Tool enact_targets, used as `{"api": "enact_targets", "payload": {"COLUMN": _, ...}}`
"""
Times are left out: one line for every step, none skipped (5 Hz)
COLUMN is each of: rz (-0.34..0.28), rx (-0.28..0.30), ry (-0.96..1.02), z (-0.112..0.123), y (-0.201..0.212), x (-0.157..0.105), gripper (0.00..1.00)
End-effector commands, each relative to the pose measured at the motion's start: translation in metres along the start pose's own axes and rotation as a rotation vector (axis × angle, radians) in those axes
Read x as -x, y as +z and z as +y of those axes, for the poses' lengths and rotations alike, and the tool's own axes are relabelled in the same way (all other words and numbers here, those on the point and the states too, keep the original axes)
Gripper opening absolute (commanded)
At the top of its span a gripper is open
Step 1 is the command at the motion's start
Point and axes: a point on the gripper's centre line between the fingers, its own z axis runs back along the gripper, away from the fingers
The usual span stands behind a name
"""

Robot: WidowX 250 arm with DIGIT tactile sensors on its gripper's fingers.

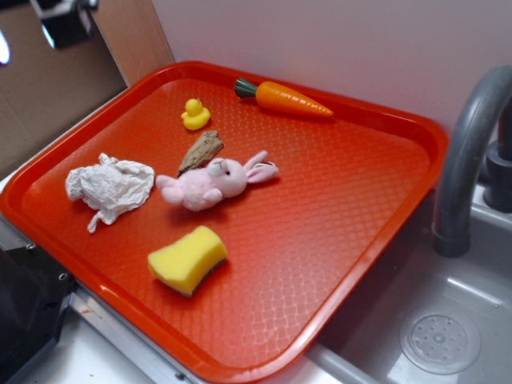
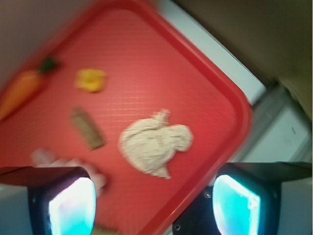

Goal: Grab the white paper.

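Left of the bunny, the paper is lying free while the wide-spread gripper is hovering above, needing descent.

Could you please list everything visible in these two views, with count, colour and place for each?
tray: 1, red, on the counter beside the sink
paper: 1, white, crumpled, left part of the tray
bunny: 1, pink, tray centre, right of the paper
bark piece: 1, brown, just behind the bunny
duck: 1, yellow, back of the tray
carrot: 1, orange with green top, along the back rim
sponge: 1, yellow, front of the tray
sink: 1, grey, right of the tray
faucet: 1, grey, over the sink
gripper: 1, black, open, high above the tray
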Motion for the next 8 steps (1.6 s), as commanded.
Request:
{"api": "enact_targets", "payload": {"rz": 0.162, "rx": -0.058, "ry": 0.518, "z": 0.013, "y": -0.037, "x": 0.008, "gripper": 1.00}}
{"api": "enact_targets", "payload": {"rz": 0.206, "rx": -0.005, "ry": 0.695, "z": -0.006, "y": -0.057, "x": 0.005, "gripper": 1.00}}
{"api": "enact_targets", "payload": {"rz": 0.201, "rx": -0.012, "ry": 0.649, "z": -0.007, "y": -0.085, "x": -0.001, "gripper": 1.00}}
{"api": "enact_targets", "payload": {"rz": 0.155, "rx": -0.015, "ry": 0.549, "z": 0.000, "y": -0.104, "x": -0.009, "gripper": 1.00}}
{"api": "enact_targets", "payload": {"rz": 0.158, "rx": -0.070, "ry": 0.512, "z": 0.011, "y": -0.118, "x": -0.004, "gripper": 1.00}}
{"api": "enact_targets", "payload": {"rz": 0.213, "rx": -0.086, "ry": 0.473, "z": 0.012, "y": -0.133, "x": 0.005, "gripper": 1.00}}
{"api": "enact_targets", "payload": {"rz": 0.229, "rx": -0.070, "ry": 0.412, "z": 0.006, "y": -0.146, "x": 0.010, "gripper": 1.00}}
{"api": "enact_targets", "payload": {"rz": 0.143, "rx": 0.001, "ry": 0.258, "z": -0.004, "y": -0.150, "x": 0.002, "gripper": 0.00}}
